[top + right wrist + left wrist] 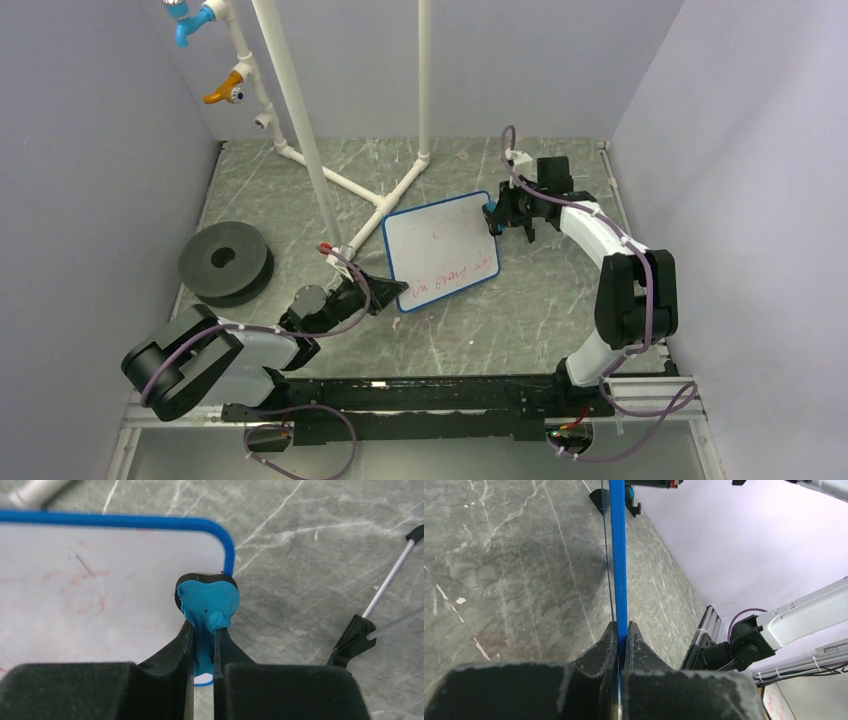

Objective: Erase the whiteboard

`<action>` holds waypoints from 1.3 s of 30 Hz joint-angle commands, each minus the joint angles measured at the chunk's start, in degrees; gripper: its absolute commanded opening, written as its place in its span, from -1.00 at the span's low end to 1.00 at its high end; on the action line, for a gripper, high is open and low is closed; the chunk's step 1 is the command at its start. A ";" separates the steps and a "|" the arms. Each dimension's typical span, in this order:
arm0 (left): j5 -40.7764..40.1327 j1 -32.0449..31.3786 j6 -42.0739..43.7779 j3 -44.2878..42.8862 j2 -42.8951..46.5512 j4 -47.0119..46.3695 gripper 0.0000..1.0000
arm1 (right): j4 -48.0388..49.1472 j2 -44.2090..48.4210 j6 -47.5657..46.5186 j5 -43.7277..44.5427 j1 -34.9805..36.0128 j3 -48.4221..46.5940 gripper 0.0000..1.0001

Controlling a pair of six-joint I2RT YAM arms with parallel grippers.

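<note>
- The whiteboard point(440, 245) was near the middle of the grey marbled table point(560, 310), between the two arms.
- The left gripper point(621, 630) was clamped shut on the board's blue rim at its near-left edge.
- The right gripper point(202, 630) pinched a blue eraser point(207, 602) at the far-right corner.
- The upper area looked wiped, with faint pink smears. The red writing point(450, 275) along the near edge was yet to be erased, so roughly half the job looked left.

A dark grey ring point(226, 262) is laid flat near the left edge of the marbled table point(540, 310). A white pipe frame point(300, 120) is stood toward the far edge, with a blue fitting point(190, 18) and an orange fitting point(228, 90) carried high at its left. A thin wire stand point(390, 575) is seen on the table.
</note>
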State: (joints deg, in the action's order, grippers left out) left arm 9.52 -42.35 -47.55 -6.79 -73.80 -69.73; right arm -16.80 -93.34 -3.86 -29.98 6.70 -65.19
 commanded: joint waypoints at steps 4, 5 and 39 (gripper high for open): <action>2.66 1.37 -2.46 -1.01 -0.28 -14.24 -1.00 | -6.18 2.47 -24.23 4.17 2.81 5.75 -1.00; 2.77 1.48 -2.46 -0.96 -0.15 -14.10 -1.00 | -6.56 2.80 -25.44 4.71 3.17 6.36 -1.00; 5.60 2.32 -2.40 -1.18 -0.16 -13.79 -1.00 | -12.12 0.88 -25.90 7.03 4.32 4.14 -1.00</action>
State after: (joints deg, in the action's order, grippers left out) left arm 12.91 -39.92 -50.30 -6.70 -74.96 -71.50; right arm -26.26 -92.77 -26.94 -24.56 11.05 -64.25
